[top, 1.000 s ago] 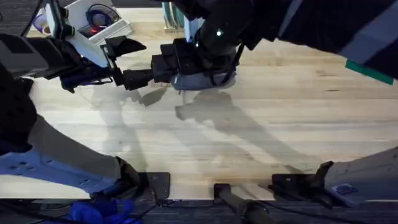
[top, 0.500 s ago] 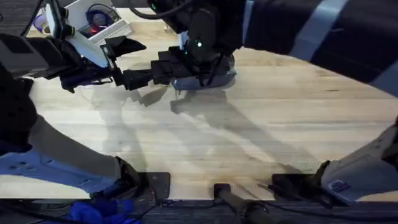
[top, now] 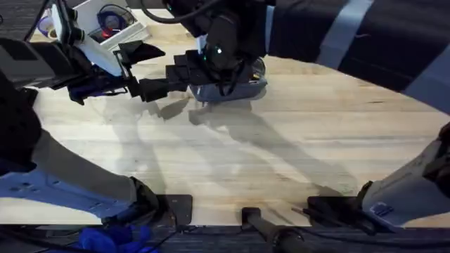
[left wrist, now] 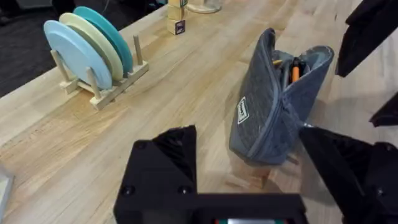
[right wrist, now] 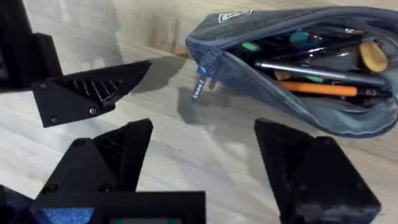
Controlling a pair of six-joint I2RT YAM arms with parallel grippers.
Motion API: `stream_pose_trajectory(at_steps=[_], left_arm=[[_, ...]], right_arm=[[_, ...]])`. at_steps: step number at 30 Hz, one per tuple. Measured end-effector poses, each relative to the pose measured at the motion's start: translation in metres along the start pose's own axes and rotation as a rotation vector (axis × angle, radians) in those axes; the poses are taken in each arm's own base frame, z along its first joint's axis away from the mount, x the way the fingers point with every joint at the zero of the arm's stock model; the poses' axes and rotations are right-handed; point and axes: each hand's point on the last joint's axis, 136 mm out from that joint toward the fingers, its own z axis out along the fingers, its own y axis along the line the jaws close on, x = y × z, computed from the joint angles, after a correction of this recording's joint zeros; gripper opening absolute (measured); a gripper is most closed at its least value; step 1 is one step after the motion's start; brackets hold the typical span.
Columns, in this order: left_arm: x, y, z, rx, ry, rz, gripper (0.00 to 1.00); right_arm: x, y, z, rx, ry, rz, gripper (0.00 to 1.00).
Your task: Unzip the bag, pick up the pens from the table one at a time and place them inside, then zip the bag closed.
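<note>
My left tool (left wrist: 249, 186) hangs wide open and empty, its fingers short of the near end of the bag (left wrist: 280, 106). The bag lies unzipped on the table (top: 281, 154), far side, pens (right wrist: 323, 87) inside — an orange one among them. My right tool (right wrist: 205, 168) is spread wide too, gripping nothing, just by the zip pull (right wrist: 200, 87). A plate rack (left wrist: 93, 62) stands well apart.

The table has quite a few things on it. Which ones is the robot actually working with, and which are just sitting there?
In use:
- the bag, unzipped
- orange pen inside it
- zip pull

Just lying about:
- plate rack with plates
- small wooden blocks
</note>
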Motion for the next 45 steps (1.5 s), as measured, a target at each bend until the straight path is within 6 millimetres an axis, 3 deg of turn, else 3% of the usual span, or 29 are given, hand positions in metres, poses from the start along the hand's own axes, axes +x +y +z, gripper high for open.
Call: stream_pose_trajectory(at_steps=[8,16,24,34,45], left_arm=[[0.0,0.0,0.0,0.0,0.0,0.001,0.993],[0.0,0.0,0.0,0.0,0.0,0.0,0.993],[0.0,0.0,0.0,0.0,0.0,0.0,0.993],[0.0,0.0,0.0,0.0,0.0,0.002,0.993],[0.001,0.001,0.0,-0.002,0.004,0.006,0.993]], right_arm=[[-0.001,0.001,0.0,-0.003,-0.003,0.0,0.997],[-0.017,0.013,-0.001,-0.054,-0.068,0.005,0.996],[-0.023,0.008,-0.001,-0.023,-0.101,0.011,0.996],[-0.015,0.002,0.029,0.024,-0.053,0.006,0.996],[-0.019,0.005,0.034,0.013,-0.068,0.013,0.995]])
